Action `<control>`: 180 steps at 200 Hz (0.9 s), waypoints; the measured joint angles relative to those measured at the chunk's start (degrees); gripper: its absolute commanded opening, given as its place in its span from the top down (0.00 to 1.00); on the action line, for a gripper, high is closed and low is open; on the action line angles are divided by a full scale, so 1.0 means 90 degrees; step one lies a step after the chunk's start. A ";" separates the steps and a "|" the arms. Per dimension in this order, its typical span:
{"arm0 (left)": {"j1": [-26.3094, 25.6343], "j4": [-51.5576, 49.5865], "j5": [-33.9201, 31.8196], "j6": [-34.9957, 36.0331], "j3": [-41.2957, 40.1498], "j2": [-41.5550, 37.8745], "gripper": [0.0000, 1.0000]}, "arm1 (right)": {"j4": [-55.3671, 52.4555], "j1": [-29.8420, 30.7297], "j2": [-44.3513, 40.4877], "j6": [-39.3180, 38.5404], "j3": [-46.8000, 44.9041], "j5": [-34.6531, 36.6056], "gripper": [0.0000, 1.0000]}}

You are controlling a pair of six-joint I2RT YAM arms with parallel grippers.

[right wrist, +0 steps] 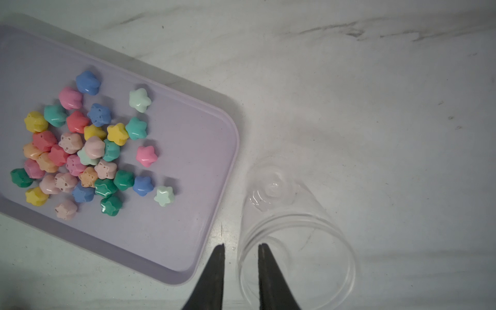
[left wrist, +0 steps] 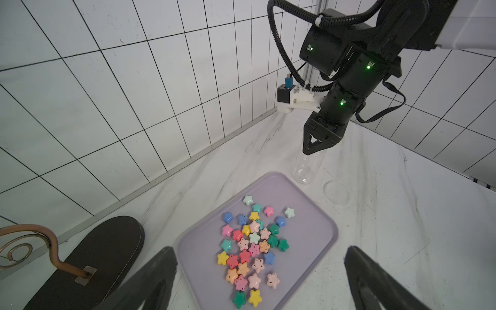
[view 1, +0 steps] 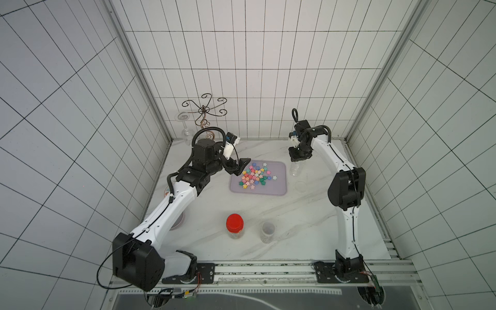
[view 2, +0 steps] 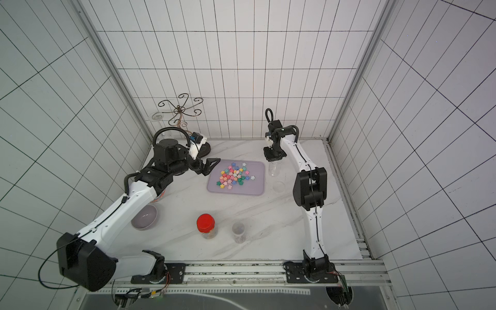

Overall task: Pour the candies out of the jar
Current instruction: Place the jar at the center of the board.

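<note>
Star-shaped candies (view 1: 253, 177) in pastel colours and green lie in a heap on a lilac tray (view 1: 277, 167), seen in both top views (view 2: 233, 174) and both wrist views (left wrist: 249, 249) (right wrist: 80, 150). The clear jar (view 1: 295, 170) stands upright and empty on the table just right of the tray (right wrist: 188, 161). My right gripper (right wrist: 241, 245) points down over the jar's (right wrist: 308, 214) mouth, slightly open. One finger is inside the rim and one outside, neither pressing it. My left gripper (left wrist: 260, 249) hangs wide open over the tray's left end, holding nothing.
A clear round lid (view 1: 300, 185) lies near the jar. A red-lidded jar (view 1: 234, 222) and a clear cup (view 1: 267, 230) stand near the front. A lilac bowl (view 2: 145, 216) sits under my left arm. A wire stand (view 1: 205, 110) and a wine glass (view 1: 185, 126) stand at the back left.
</note>
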 measured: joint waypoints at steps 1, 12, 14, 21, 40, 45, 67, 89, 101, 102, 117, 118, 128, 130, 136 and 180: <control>0.0000 0.0000 0.0002 0.0000 0.0000 0.0000 0.03 | 0.0000 0.0000 0.0000 -0.0007 0.0000 0.0002 0.66; 0.0000 -0.0002 0.0017 0.0000 0.0000 0.0000 0.03 | 0.0002 0.0000 0.0000 0.0012 0.0000 0.0010 0.62; 0.0000 -0.0002 0.0017 0.0000 0.0000 0.0000 0.03 | 0.0002 0.0000 0.0000 -0.0012 0.0000 0.0012 0.62; 0.0000 0.0000 0.0029 0.0000 0.0000 0.0000 0.03 | 0.0005 0.0000 0.0000 -0.0005 0.0000 0.0019 0.61; 0.0000 0.0000 0.0058 0.0002 0.0000 0.0000 0.03 | 0.0019 0.0000 0.0000 0.0017 0.0000 0.0024 0.55; 0.0000 0.0000 0.0063 0.0002 0.0000 0.0002 0.03 | 0.0029 0.0000 -0.0002 0.0039 0.0000 0.0024 0.52; 0.0000 0.0000 0.0080 0.0000 0.0000 0.0027 0.03 | 0.0066 0.0000 -0.0092 0.0080 0.0000 0.0058 0.42; 0.0007 0.0000 0.0080 0.0000 0.0000 0.0080 0.03 | 0.0165 0.0000 -0.0393 0.0163 -0.0002 0.0165 0.29; 0.0027 0.0007 0.0078 -0.0007 -0.0010 0.0095 0.03 | 0.0238 0.0000 -0.0629 0.0199 -0.0017 0.0189 0.23; 0.0029 0.0007 0.0078 -0.0007 -0.0012 0.0095 0.03 | 0.0245 0.0000 -0.0656 0.0192 -0.0017 0.0194 0.23; 0.0083 0.0010 0.0073 -0.0029 -0.0034 0.0097 0.03 | 0.0376 0.0000 -0.1020 0.0248 -0.0036 0.0197 0.16; 0.0085 0.0010 0.0073 -0.0032 -0.0034 0.0097 0.03 | 0.0386 0.0000 -0.1042 0.0255 -0.0041 0.0194 0.16; 0.0117 0.0019 0.0051 -0.0056 -0.0034 0.0107 0.03 | 0.0549 0.0002 -0.1333 0.0289 -0.0158 0.0187 0.13; 0.0126 0.0024 0.0046 -0.0061 -0.0034 0.0107 0.03 | 0.0583 0.0002 -0.1404 0.0296 -0.0197 0.0189 0.13; 0.0134 0.0034 0.0019 -0.0075 -0.0034 0.0114 0.03 | 0.0699 0.0002 -0.1603 0.0311 -0.0342 0.0185 0.10; 0.0155 0.0097 -0.0304 -0.0124 -0.0056 0.0124 0.03 | 0.1622 0.0005 -0.3092 0.0474 -0.2018 0.0189 0.01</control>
